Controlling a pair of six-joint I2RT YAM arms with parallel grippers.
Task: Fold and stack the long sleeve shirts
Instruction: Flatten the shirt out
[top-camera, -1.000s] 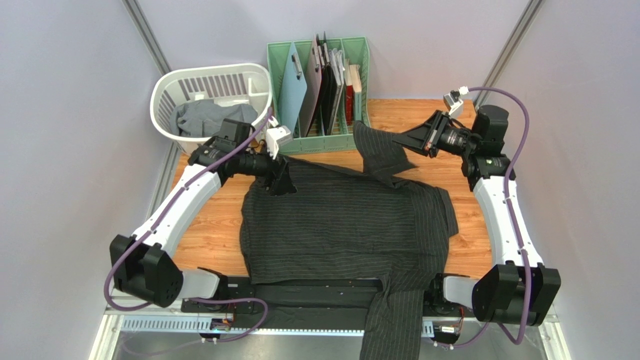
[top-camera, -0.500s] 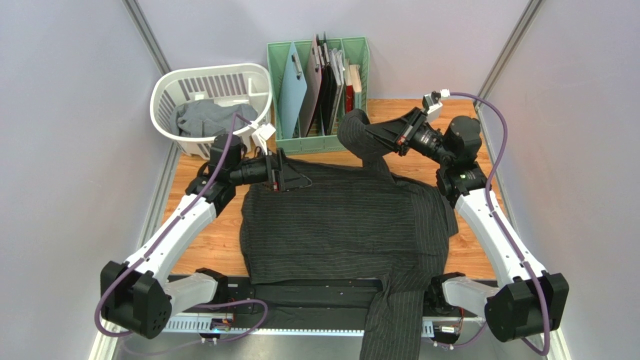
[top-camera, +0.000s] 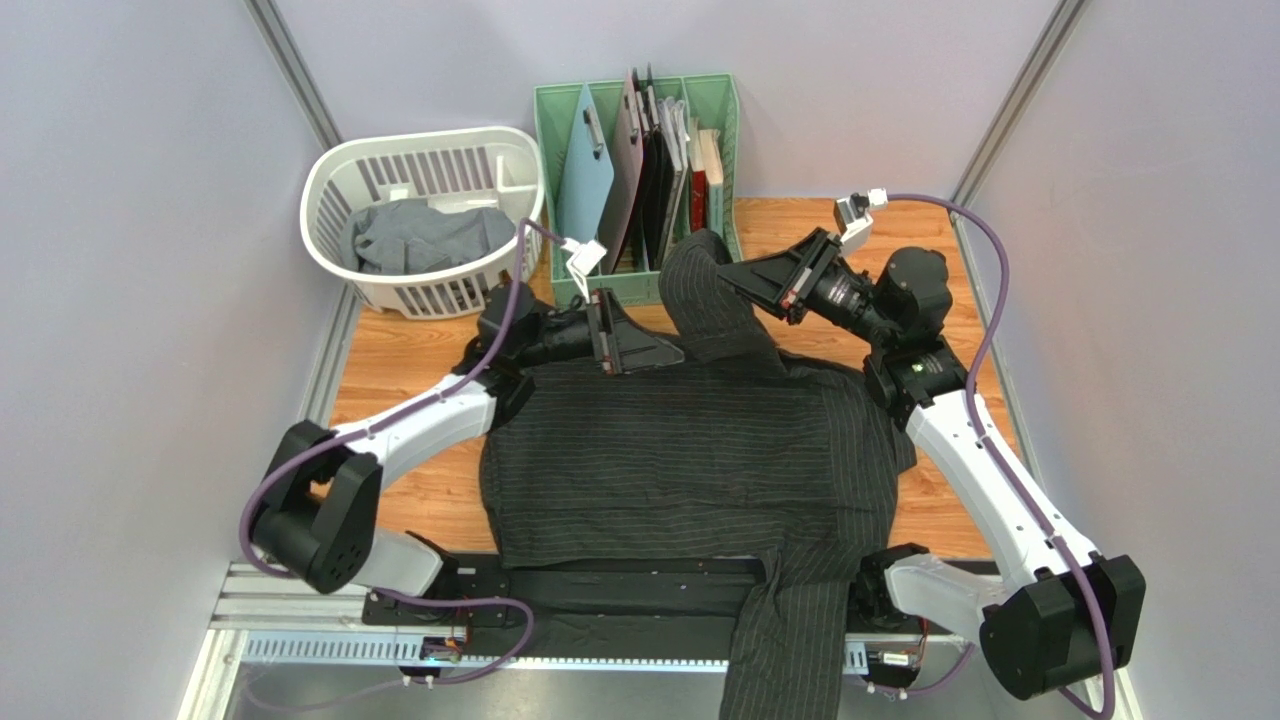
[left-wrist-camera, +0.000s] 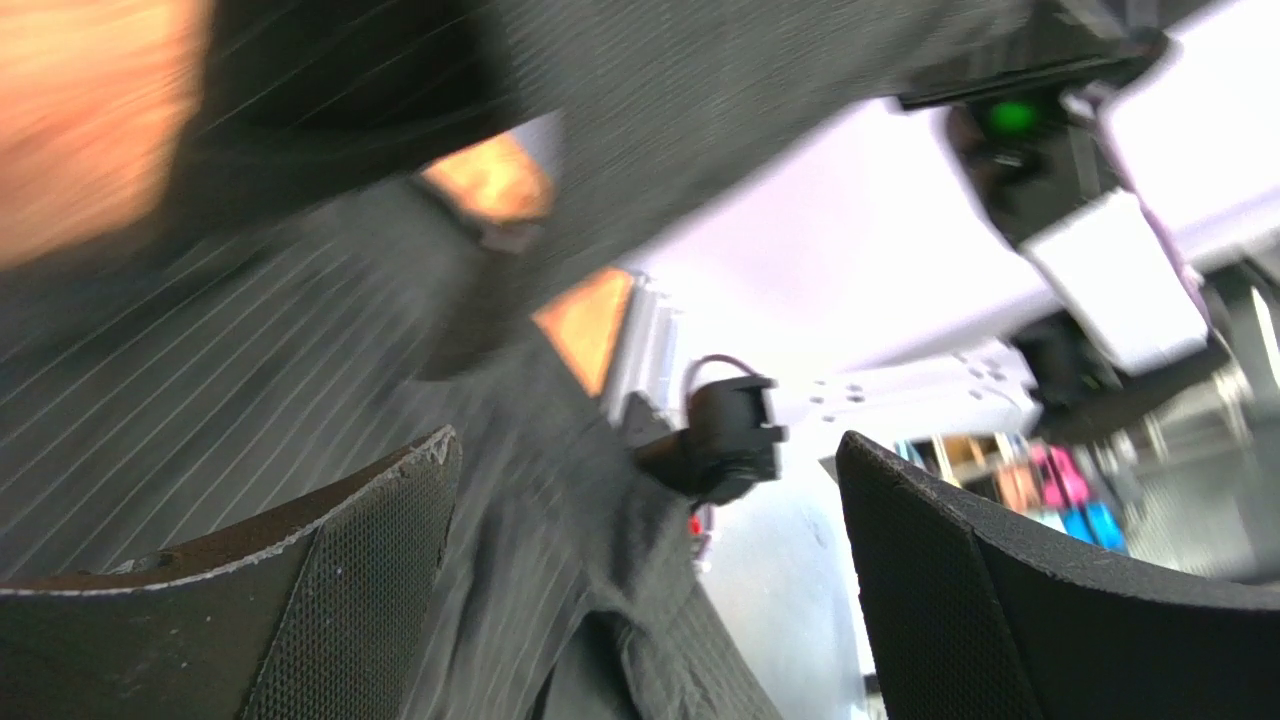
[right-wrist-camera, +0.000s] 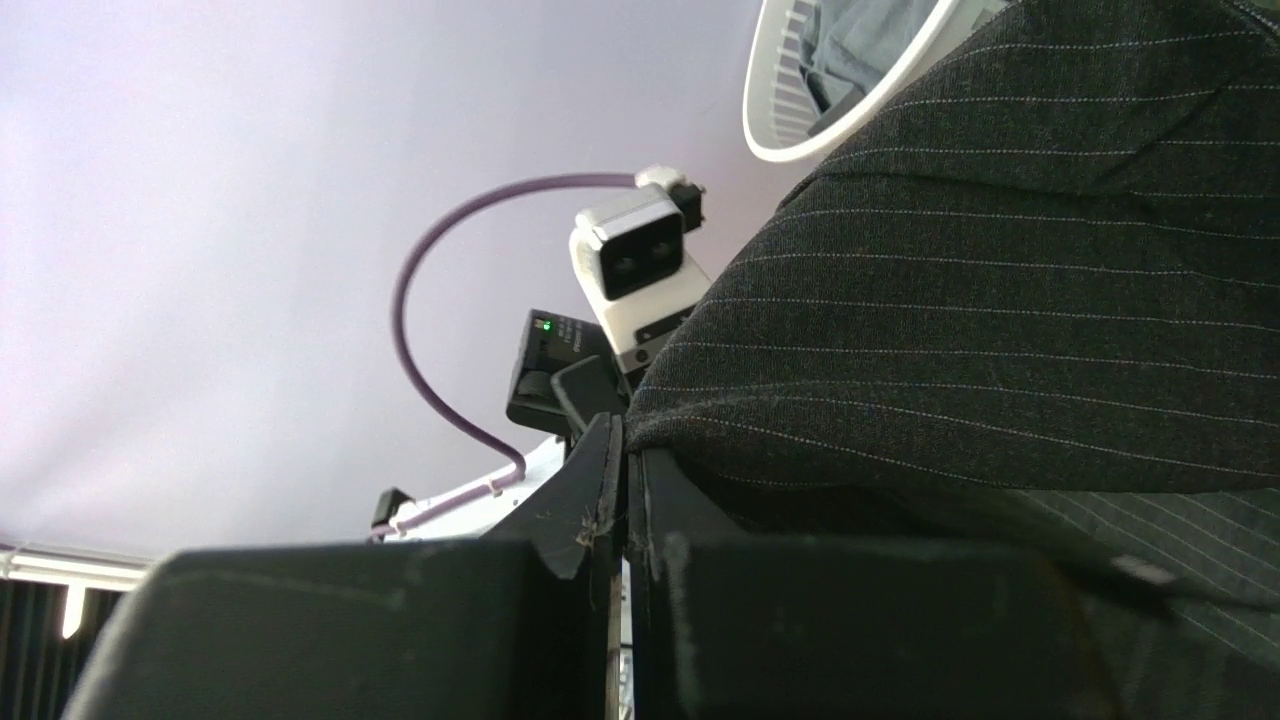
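at the far edge of the table (top-camera: 409, 450), the right hand (top-camera: 732, 276) pinches the raised sleeve (top-camera: 700, 294) of the black shirt (top-camera: 676, 465); the left hand (top-camera: 661, 350) gapes beside it. carry the sleeve flat across the spread body, avoiding twists. the grey shirt (top-camera: 413, 233) lies in the basket (top-camera: 338, 173).

Pinstriped shirt (top-camera: 676, 450): soft matt black cloth, thin pale woven stripes. Grey shirt (top-camera: 421, 236): plain matt cloth, crumpled. Basket (top-camera: 436, 165): white slotted plastic, slight sheen. Rack (top-camera: 550, 150): pale green plastic. Worktop (top-camera: 398, 357): orange-brown wood grain, smooth. Left end effector (left-wrist-camera: 643, 480): pads (left-wrist-camera: 368, 578) matt black, fine mesh-like roughness. Left arm (top-camera: 409, 428): white glossy plastic shell. Cable (right-wrist-camera: 400, 308): purple, smooth.
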